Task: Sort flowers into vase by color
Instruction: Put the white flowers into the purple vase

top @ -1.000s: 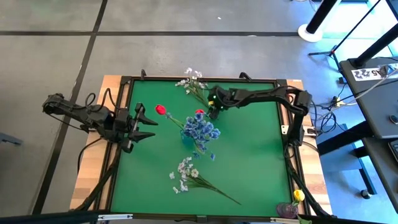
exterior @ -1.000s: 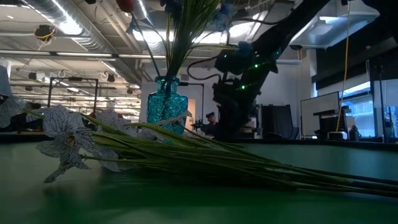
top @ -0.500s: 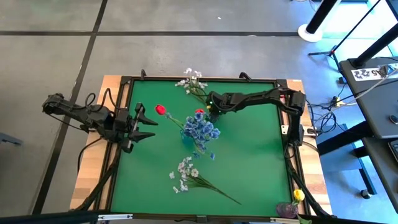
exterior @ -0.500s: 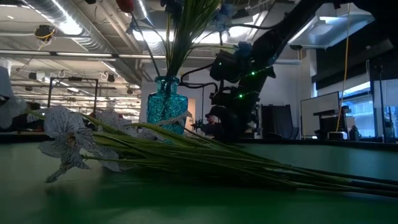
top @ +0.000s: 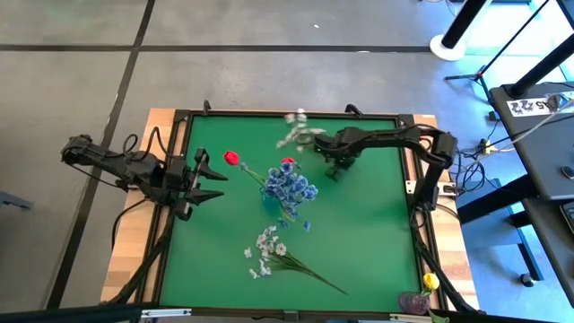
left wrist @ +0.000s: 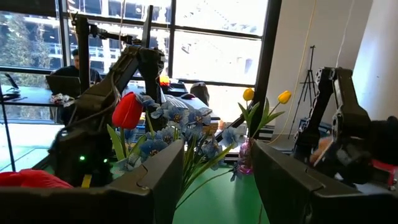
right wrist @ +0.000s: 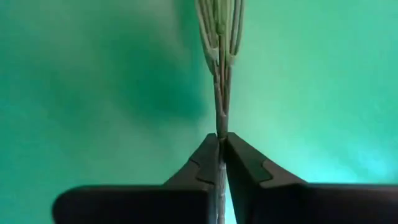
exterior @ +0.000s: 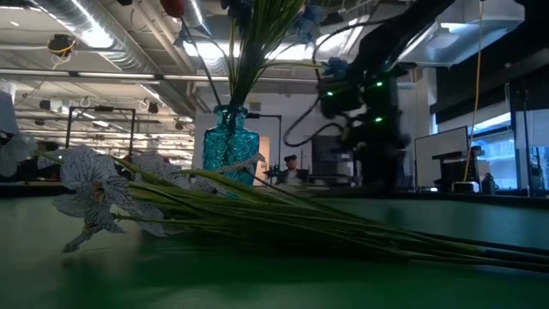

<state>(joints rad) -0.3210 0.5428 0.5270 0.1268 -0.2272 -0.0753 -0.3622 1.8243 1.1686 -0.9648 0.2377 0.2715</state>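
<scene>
White blossom spray [top: 294, 131] hangs from my right gripper [top: 316, 142] by its thin green stem [right wrist: 219, 93], which the two dark fingers [right wrist: 202, 168] pinch between them right at the tips; the blossoms trail out beyond the fingers, lifted clear of the green table [top: 359, 233], toward its far edge. Just nearer me than those fingers stands the blue vase [exterior: 226, 148], already crowded with blue sprays [top: 289, 187] and a red tulip [top: 231, 158]. A second white spray [top: 269, 251] lies flat on the felt, well apart from either gripper. My left gripper [top: 208, 179] waits beside the vase with its fingers spread apart and nothing between them.

My worry is the hold: the grip is at the very fingertips on a slim, smooth stem, so I judge a quick swing could let it slip or swivel. The long spray could also snag the flowers already standing and tip that narrow vase.
</scene>
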